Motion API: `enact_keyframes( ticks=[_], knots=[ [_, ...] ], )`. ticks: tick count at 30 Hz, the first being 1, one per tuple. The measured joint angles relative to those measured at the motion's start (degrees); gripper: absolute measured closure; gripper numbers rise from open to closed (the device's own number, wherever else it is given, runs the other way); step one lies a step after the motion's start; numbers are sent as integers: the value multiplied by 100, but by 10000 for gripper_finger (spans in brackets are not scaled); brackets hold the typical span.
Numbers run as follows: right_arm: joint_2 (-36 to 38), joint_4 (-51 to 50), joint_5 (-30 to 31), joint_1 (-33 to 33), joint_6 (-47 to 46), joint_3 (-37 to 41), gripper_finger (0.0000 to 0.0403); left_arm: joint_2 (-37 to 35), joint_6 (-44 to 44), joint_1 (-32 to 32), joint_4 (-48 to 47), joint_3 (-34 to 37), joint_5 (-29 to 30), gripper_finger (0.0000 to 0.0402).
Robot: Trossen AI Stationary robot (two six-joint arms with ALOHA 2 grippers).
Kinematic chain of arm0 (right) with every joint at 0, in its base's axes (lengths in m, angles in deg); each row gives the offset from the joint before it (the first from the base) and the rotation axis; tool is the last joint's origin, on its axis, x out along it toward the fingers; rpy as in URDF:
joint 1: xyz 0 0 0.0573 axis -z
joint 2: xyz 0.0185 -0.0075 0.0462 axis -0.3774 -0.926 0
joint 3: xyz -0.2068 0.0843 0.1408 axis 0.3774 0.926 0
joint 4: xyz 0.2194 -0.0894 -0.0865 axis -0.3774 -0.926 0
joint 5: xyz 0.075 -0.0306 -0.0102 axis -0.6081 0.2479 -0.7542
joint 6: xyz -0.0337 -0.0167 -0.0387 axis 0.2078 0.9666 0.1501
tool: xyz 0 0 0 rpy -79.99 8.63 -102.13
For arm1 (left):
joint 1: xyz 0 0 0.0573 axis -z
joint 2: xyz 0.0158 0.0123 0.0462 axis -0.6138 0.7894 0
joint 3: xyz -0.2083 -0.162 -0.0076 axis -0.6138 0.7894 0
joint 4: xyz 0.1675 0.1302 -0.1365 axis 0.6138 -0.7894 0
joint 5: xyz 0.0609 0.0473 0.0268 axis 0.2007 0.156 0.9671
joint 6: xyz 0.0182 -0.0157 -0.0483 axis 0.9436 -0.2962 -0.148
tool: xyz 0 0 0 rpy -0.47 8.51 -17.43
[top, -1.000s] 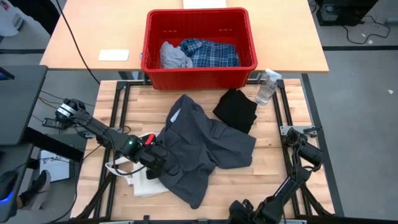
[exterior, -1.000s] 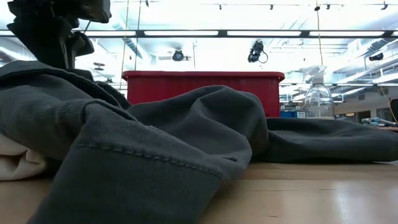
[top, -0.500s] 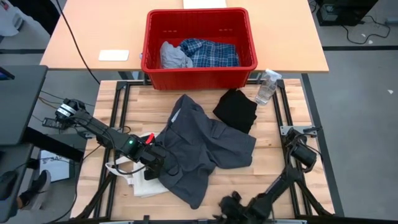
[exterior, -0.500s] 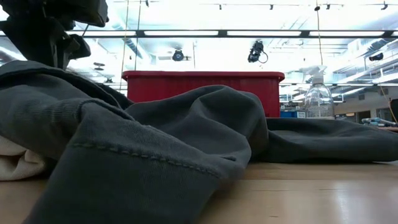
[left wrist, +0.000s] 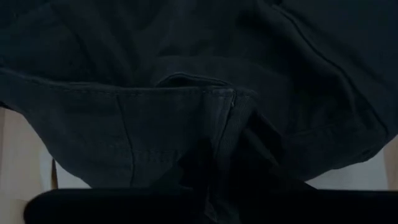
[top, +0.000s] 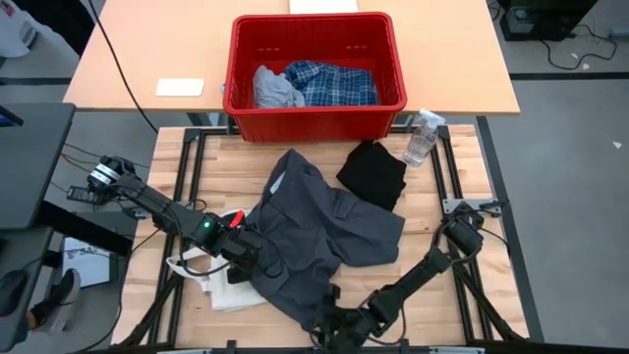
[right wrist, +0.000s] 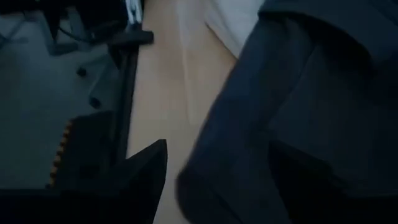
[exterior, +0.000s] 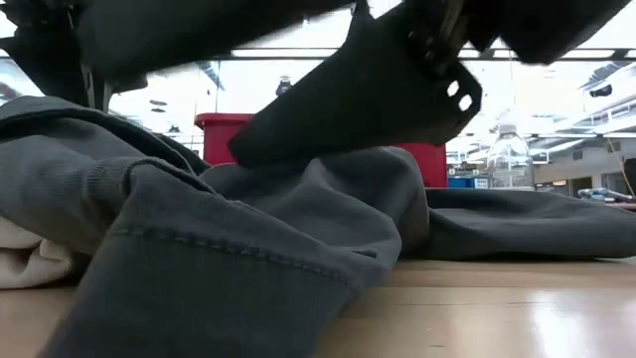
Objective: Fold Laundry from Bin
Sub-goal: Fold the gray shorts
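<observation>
A dark grey garment (top: 324, 231) lies crumpled across the middle of the wooden table; its left part rests on a cream tote bag (top: 221, 287). My left gripper (top: 248, 260) is shut on the garment's left edge. My right gripper (top: 324, 329) stands open at the near edge. Its fingers (right wrist: 149, 168) are on either side of the garment's near corner (right wrist: 249, 143), and I cannot tell whether they touch it. The red bin (top: 314, 110) at the far side holds a plaid shirt (top: 332, 84) and a light grey piece (top: 275, 88). My left gripper pinches a bunched stretch of the garment's stitched hem (left wrist: 231, 118) between its two fingers, at the garment's left edge (top: 259, 258). The fingers come steeply from above. The cloth is gathered in folds there. The rest of the garment lies slack on the table and the tote bag.
A folded black garment (top: 373, 173) lies at the table's far right. A clear spray bottle (top: 423, 136) stands beside it. A white card (top: 180, 87) lies on the far table, left of the bin. Bare wood shows along the table's right and near-right parts (top: 432, 256).
My right gripper has swept along the near edge toward the table's left and has rolled. It now reaches the grey garment's near corner and fills the top of the low view. My left gripper keeps its hold, and the garment lies as before.
</observation>
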Motion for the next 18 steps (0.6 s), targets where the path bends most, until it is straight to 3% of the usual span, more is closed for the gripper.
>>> enact_keyframes(
  ticks=[6, 14, 18],
  knots=[
    [1, 222, -1614, 277, 782, -2, 145, 2, -24, -83, -2, 0, 70, 335],
    [7, -621, -1448, 493, 752, -2, 172, 0, -485, -319, -2, 0, 105, 335],
    [32, -1770, -1585, 522, -405, -35, 250, -46, -970, -321, -270, 0, 21, 335]
  ],
)
